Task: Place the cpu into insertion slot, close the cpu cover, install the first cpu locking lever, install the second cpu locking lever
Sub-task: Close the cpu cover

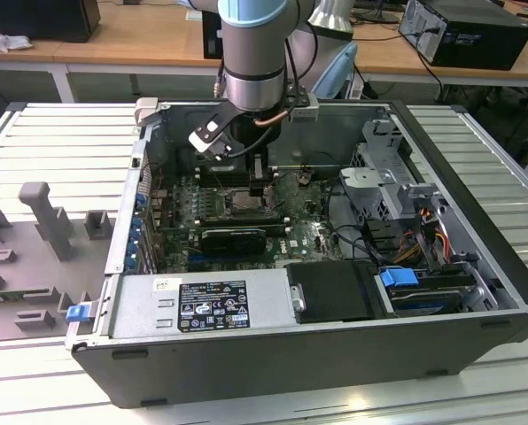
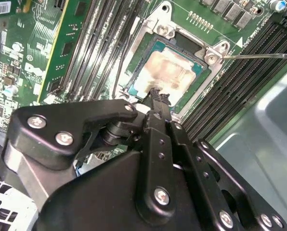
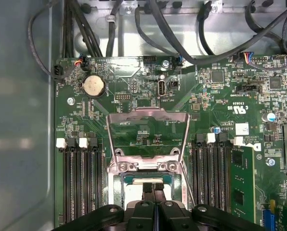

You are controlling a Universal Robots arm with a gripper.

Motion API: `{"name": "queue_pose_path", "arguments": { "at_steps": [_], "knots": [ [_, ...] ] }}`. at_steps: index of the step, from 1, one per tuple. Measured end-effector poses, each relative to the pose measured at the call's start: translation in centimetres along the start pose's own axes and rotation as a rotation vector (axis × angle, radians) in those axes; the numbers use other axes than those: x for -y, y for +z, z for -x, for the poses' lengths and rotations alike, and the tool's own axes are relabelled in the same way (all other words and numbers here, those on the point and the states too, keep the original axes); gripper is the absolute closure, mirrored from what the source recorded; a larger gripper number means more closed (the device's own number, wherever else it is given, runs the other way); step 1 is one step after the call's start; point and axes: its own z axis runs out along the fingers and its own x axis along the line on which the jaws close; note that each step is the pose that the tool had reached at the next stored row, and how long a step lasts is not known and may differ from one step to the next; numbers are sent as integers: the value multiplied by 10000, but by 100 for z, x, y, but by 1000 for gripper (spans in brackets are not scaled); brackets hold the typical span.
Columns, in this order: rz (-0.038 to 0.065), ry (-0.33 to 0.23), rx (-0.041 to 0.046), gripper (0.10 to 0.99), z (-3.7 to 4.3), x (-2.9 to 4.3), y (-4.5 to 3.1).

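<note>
- In the exterior view, the gripper (image 1: 258,184) is reaching down inside the computer case (image 1: 335,363), its tips hanging right over the insertion slot (image 1: 244,208).
- In the second wrist view, its fingers (image 2: 158,125) are pressing together, clenched on nothing. The tips seem to be touching the cpu (image 2: 170,72), which is lying flat in the insertion slot directly beneath them. A thin locking lever (image 2: 259,56) is sticking out free beyond.
- In the first wrist view, the cpu cover (image 3: 148,113) is standing open just ahead of the fingertips (image 3: 149,190). Placing looks done, while the cover and both levers are waiting.
</note>
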Motion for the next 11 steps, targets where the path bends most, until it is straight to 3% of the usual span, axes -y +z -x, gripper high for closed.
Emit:
{"name": "queue_pose_path", "arguments": {
  "at_steps": [4, 7, 11],
  "knots": [
    [1, 0, -1, 980, 0, -6, -62],
    [0, 2, 2, 980, -1, -60, -59],
    [-1, 2, 2, 980, -1, -64, -93]
  ]
}}
